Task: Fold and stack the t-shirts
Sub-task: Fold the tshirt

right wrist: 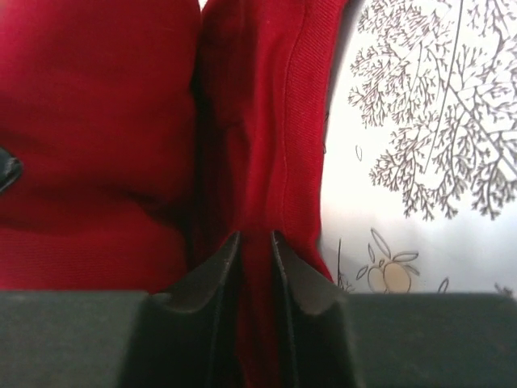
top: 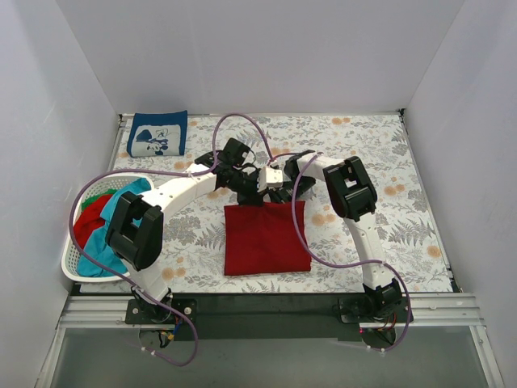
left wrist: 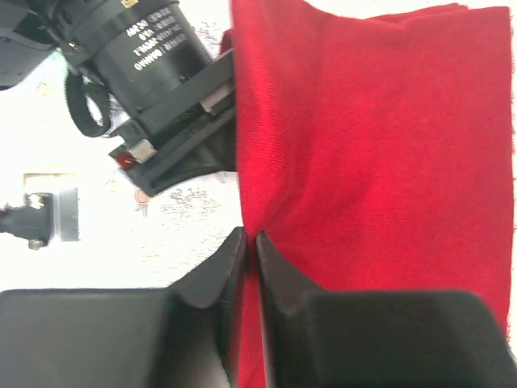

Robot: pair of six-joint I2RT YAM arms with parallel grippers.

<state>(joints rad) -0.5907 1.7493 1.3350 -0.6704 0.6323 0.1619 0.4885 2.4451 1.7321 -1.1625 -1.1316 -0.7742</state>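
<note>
**White walls, flowered cloth: two grippers on one red shirt**

White walls [top: 242, 48] close in a table spread with a floral table cloth [top: 380, 162]. The left arm [top: 133, 226] and the right arm [top: 351, 190] each rise from the near edge, bend at the elbow and reach inward, so the two wrists meet over the middle.

The left gripper [left wrist: 250, 242] has its fingers pinched almost together, with the edge of the dark red t-shirt [top: 266, 238] caught between the tips. The right gripper [right wrist: 255, 242], just beside it, is clamped narrow on a raised fold of the same shirt. Both hold at the shirt's far edge. The rest lies flat as a folded square on the near side of the grippers, toward the arm bases.

Counted:
- One red shirt is held.
- One navy t-shirt [top: 158, 133] with white print lies folded, well beyond and outward of the left gripper.
- One white basket [top: 71, 260] sits outside the left elbow. It holds red cloth [top: 90, 214], teal cloth [top: 109, 257] and green cloth [top: 101, 194], but how many shirts those make cannot be told.
</note>
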